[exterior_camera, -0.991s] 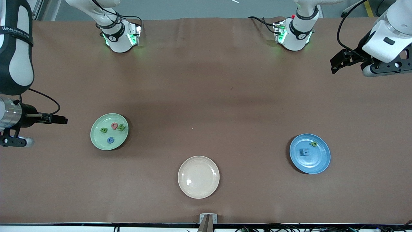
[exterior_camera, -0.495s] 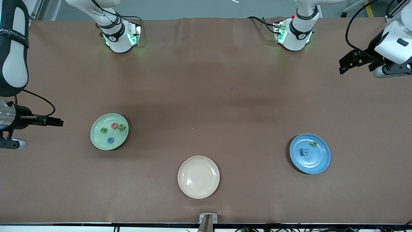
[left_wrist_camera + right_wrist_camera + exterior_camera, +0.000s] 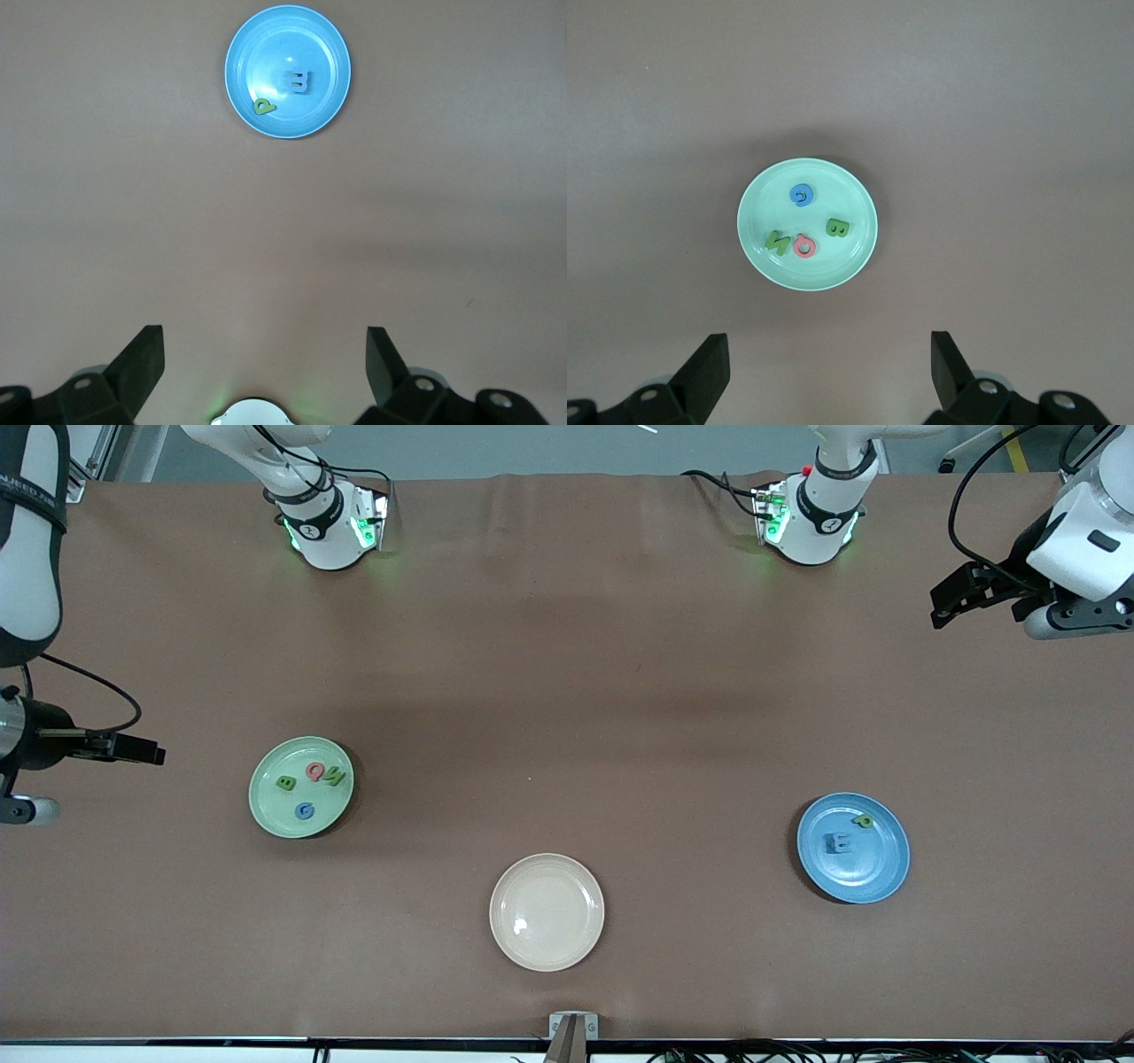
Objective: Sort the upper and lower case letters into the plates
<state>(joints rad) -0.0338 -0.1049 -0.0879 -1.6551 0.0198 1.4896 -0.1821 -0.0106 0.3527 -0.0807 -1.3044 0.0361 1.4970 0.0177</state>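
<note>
The green plate (image 3: pixel 301 786) sits toward the right arm's end of the bench (image 3: pixel 567 673), holding four letters (image 3: pixel 804 228); the blue plate (image 3: pixel 853 848) sits toward the left arm's end, holding two letters (image 3: pixel 285 91); the beige plate (image 3: pixel 547 911) lies between them, nearer the camera; left pincer (image 3: pixel 264 367) and right pincer (image 3: pixel 829 365) hang released above the bench, empty.

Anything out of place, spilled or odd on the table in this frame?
Nothing stands out. The green plate holds four letters, the blue plate holds two, all inside the rims. The beige plate is bare. Both grippers, left and right, are open and holding nothing, off at the table's ends.
</note>
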